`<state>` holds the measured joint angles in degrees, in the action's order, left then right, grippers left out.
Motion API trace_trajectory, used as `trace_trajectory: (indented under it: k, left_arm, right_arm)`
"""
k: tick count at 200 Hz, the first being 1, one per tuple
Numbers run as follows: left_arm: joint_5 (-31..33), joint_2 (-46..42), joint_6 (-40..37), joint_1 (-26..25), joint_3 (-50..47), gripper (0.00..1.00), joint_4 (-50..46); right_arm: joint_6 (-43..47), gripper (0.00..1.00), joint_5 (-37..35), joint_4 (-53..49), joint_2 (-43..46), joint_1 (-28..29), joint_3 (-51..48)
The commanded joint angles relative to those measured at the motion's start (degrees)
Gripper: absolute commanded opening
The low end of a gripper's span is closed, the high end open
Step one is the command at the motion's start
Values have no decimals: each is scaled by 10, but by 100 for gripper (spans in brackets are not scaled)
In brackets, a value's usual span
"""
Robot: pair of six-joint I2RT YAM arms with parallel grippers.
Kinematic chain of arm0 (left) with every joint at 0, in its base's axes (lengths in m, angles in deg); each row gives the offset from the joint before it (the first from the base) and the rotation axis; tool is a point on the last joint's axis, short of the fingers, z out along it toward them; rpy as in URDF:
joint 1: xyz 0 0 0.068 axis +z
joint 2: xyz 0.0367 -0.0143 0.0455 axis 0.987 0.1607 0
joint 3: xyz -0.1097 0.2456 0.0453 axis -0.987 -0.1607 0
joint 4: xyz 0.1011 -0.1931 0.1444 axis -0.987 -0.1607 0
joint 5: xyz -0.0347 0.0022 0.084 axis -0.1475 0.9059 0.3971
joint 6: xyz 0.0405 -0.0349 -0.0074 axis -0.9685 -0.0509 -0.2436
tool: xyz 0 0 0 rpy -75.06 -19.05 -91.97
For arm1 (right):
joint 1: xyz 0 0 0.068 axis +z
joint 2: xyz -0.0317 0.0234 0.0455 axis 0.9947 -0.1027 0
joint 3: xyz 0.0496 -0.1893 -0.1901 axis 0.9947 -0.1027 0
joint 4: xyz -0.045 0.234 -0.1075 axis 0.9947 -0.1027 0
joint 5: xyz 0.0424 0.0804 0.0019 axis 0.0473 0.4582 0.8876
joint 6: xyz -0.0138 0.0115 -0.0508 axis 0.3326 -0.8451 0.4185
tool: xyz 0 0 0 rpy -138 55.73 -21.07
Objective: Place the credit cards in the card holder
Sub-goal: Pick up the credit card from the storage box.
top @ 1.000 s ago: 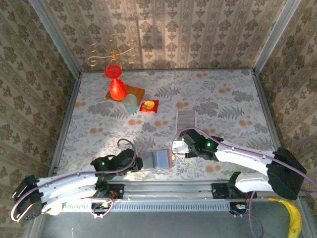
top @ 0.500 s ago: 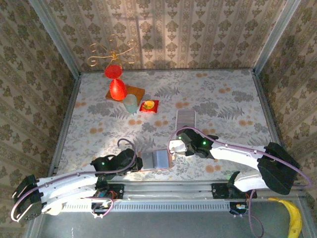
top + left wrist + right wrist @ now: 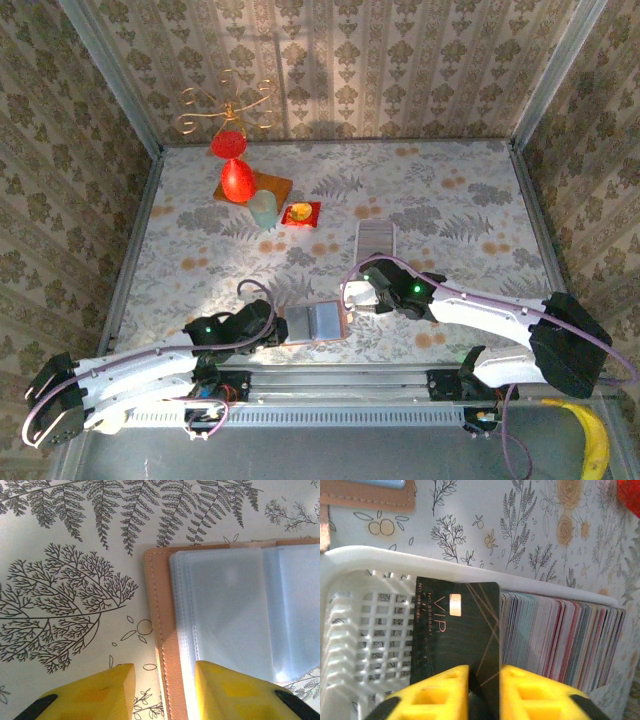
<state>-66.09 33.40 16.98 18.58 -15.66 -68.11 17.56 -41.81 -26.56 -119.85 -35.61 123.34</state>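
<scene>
The card holder (image 3: pixel 317 323) lies open near the front edge, tan with clear sleeves (image 3: pixel 225 605) inside. My left gripper (image 3: pixel 165 690) stands open astride its left edge (image 3: pixel 159 610), one finger over the table and one over the sleeves. My right gripper (image 3: pixel 485 690) is part open, closing around a black credit card (image 3: pixel 457 625) marked VIP, which stands upright in the white slotted tray (image 3: pixel 370 560). Behind it stands a row of several more credit cards (image 3: pixel 555 635). From above, the right gripper (image 3: pixel 360 296) sits at the tray's near end (image 3: pixel 377 240), just right of the card holder.
At the back left stand a red vase (image 3: pixel 236 180) on a brown mat (image 3: pixel 272 187), a pale cup (image 3: pixel 262 210), a small red square dish (image 3: pixel 302 213) and a gold wire ornament (image 3: pixel 228 103). Patterned walls close in three sides. A banana (image 3: pixel 592 440) lies off the table.
My right gripper's jaws have narrowed around, but not yet closed onto, the black card at the tray's near end, and the arm shifted slightly. The left arm and card holder stayed put.
</scene>
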Motion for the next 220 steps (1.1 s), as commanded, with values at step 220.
trace_trajectory:
  k: [220]
  left_arm:
    - [4,-5,-5,2,16,36,-10]
  right_arm:
    - [-361,0,193,-139,216,17,50]
